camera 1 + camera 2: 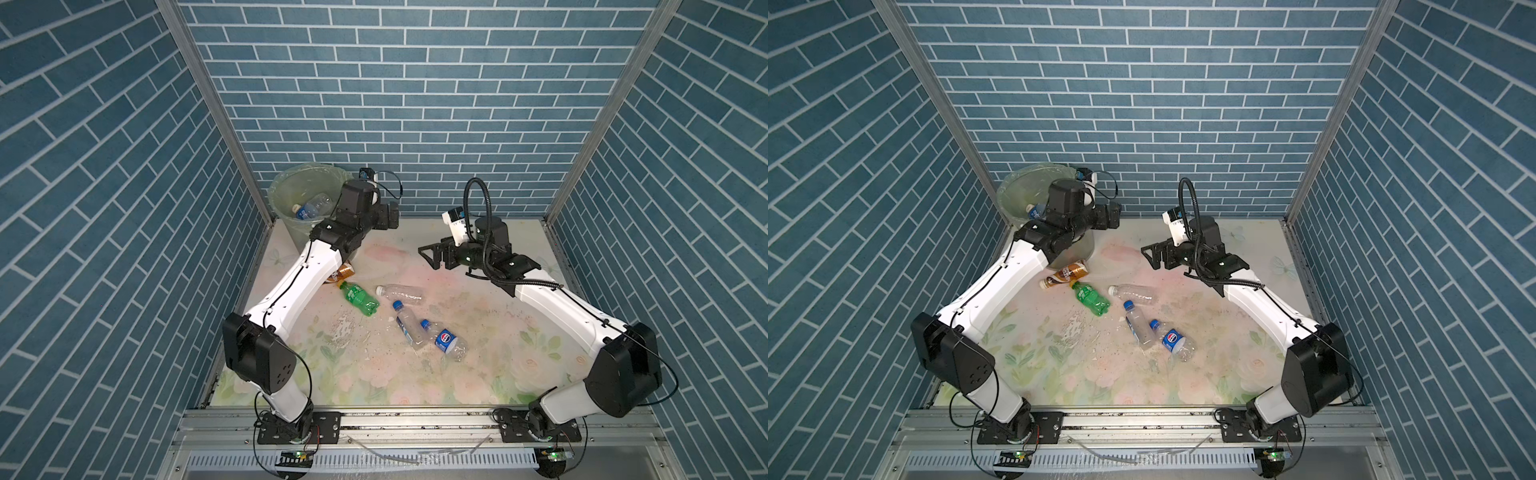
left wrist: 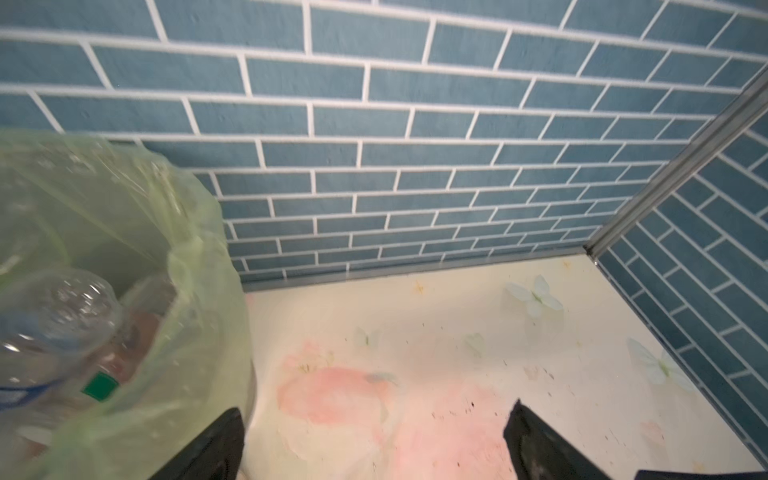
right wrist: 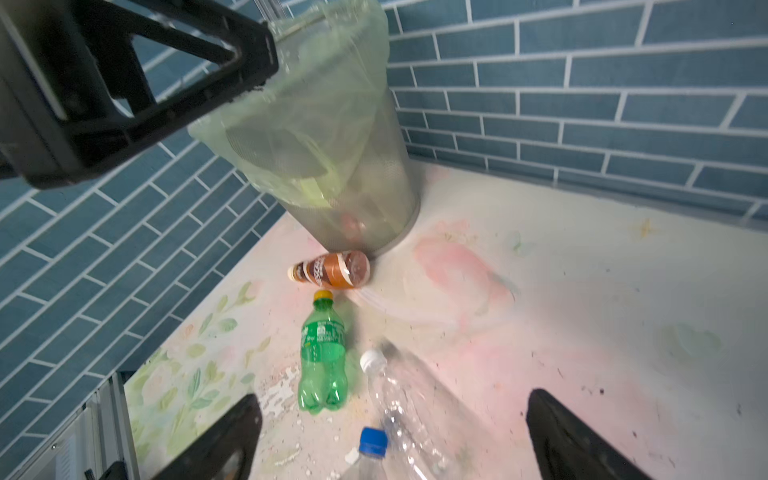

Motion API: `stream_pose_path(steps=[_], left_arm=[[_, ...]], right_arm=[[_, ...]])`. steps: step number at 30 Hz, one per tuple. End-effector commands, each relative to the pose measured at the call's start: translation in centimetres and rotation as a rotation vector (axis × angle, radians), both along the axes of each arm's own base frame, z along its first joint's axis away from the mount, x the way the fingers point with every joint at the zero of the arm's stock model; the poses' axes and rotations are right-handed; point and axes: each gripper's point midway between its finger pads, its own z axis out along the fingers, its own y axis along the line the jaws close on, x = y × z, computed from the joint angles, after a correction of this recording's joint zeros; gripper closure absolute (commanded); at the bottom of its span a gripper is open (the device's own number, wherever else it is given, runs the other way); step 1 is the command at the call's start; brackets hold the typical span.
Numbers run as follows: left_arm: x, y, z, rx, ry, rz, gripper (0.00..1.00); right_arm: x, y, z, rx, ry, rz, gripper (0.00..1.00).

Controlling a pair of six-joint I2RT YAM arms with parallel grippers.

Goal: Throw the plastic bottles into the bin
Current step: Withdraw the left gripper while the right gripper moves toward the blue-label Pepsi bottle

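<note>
Plastic bottles (image 1: 359, 298): starting a pick, both jaws hanging open and empty; probably lowering right gripper (image 1: 428, 257) onto the white-capped clear bottle (image 1: 401, 291) at the tabletop (image 1: 490, 316) centre next, then closing.

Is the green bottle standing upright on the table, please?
No, the green bottle lies on its side on the table.

The left arm (image 1: 297, 286) hides most of the brown-labelled bottle (image 1: 345, 272) in a top view.

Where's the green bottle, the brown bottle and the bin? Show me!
green bottle (image 3: 323, 353): right wrist view, middle of its body.
brown bottle (image 3: 332, 271): right wrist view, on its label.
bin (image 3: 365, 195): right wrist view, on its grey side wall.
</note>
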Motion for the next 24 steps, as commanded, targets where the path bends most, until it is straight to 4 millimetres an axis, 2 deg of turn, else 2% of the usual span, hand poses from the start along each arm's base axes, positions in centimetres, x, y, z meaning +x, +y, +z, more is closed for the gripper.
stream_pose_path(steps=[1, 9, 15, 20, 24], left_arm=[[-1.7, -0.6, 0.0, -0.088, 0.024, -0.008, 0.01], [-4.3, -1.7, -6.5, -0.225, 0.183, -0.027, 0.01], [-5.8, -2.4, -10.0, -0.289, 0.272, -0.023, 0.01], [-6.6, -2.6, -11.6, -0.314, 0.305, -0.031, 0.01], [-6.8, -2.4, -12.2, -0.305, 0.317, -0.025, 0.01]], right_arm=[[-1.9, -1.7, -2.5, -0.075, 0.036, -0.015, 0.01], [-7.1, -4.7, -10.1, -0.223, 0.235, -0.024, 0.05], [-10.8, -5.7, -14.7, -0.343, 0.334, 0.005, 0.08], [-12.6, -5.6, -16.9, -0.372, 0.384, 0.031, 0.12], [-13.8, -4.8, -17.8, -0.384, 0.406, 0.057, 0.15]])
